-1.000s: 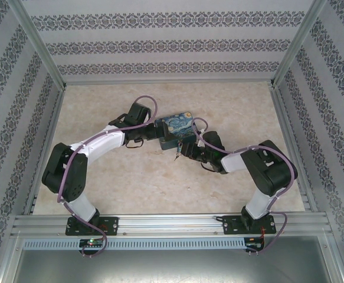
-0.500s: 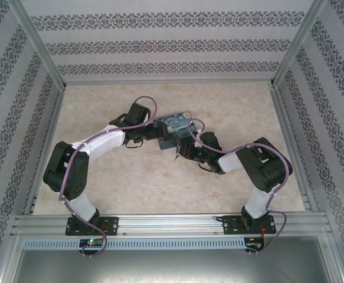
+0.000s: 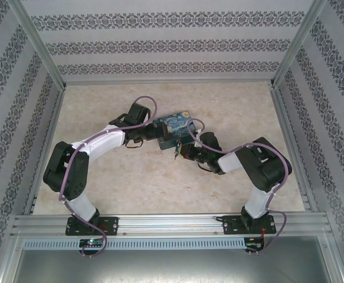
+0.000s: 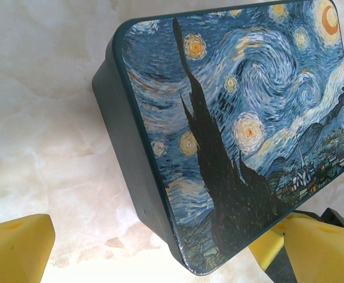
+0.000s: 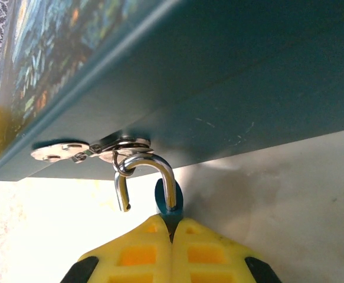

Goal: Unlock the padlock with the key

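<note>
Now, right tool (image 5: 172,223): shut tight, tips pinching the blue body of the padlock (image 5: 168,200).
Padlock: straight ahead of the tips, hanging from the hasp (image 5: 89,150) of the tin (image 5: 219,88).
Shackle (image 5: 160,168): hooked through the hasp ring, one leg free of the body.
Left tool (image 4: 166,244): spread wide, gripping nothing, tin corner between the fingers.
Desk (image 4: 42,118): pale marble beneath the tin.

— The right arm (image 3: 265,166) has been swung leftward, its elbow pulled in!
— And the right tool (image 3: 181,150) has been nudged closer to the tin (image 3: 173,125).
</note>
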Action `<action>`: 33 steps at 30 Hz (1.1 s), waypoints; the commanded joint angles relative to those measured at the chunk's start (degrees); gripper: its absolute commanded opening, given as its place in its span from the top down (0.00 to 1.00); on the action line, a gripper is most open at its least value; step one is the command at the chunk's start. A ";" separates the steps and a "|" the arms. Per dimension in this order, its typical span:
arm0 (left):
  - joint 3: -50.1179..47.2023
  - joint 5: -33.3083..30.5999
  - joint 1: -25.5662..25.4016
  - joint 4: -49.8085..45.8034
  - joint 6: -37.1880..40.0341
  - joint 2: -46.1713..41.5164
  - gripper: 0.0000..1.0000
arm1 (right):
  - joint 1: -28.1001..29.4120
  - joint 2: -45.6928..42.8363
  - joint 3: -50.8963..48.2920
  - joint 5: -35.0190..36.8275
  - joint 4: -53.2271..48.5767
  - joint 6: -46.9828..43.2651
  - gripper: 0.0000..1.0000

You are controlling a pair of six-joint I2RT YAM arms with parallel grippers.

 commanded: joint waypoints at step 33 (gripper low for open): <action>8.62 -20.76 -5.57 -13.83 11.33 8.76 0.00 | -0.25 -0.85 -2.28 5.16 4.40 20.68 1.00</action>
